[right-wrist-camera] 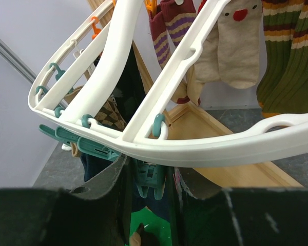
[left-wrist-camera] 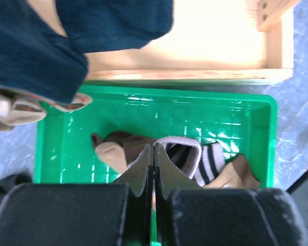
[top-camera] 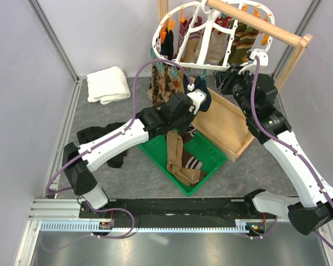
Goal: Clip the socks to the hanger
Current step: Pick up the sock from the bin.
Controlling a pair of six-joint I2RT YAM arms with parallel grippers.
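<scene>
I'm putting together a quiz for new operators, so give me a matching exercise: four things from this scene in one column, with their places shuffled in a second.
Things
1. white towel
2. green bin
3. hanger
4. striped sock

Places
A. lying inside the green bin
B. hanging under the wooden rail
C. folded, at the far left of the table
D. right beside the wooden tray

Pairs: 1-C, 2-D, 3-B, 4-A
</scene>
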